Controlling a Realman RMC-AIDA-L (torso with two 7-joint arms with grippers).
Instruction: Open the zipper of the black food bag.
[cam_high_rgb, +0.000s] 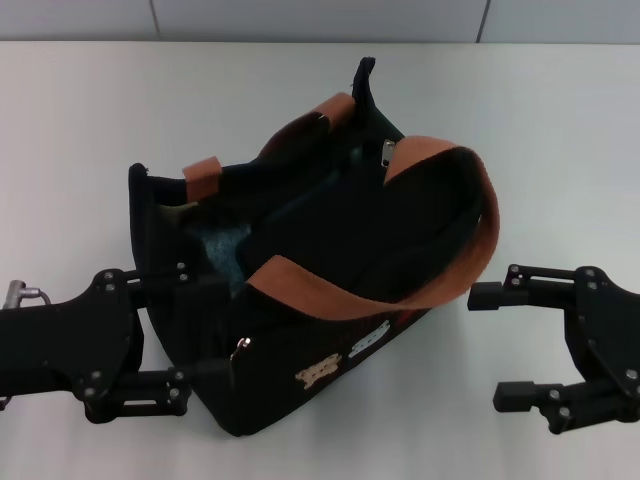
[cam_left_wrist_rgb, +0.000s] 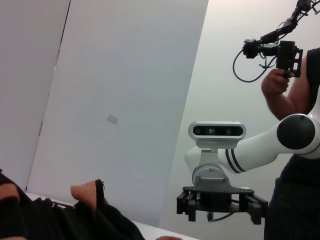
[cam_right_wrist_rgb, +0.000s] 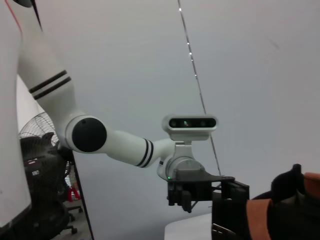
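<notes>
Black food bag: black fabric throughout, interior showing a patch of dull teal-grey lining at centre left of the head view. Two webbing handles: orange-brown, plain, no pattern. Front panel, lower centre: small tan bear patch, white label, dark red lettering beside it, too small to read. Zipper: black tape, silver metal pull at upper centre. Left claw, lower left of frame: black with small silver screw heads. Right claw, lower right: black, same fittings. Surface: plain white. Wall behind: pale grey panels. Arms in wrist views: white with black bands.
</notes>
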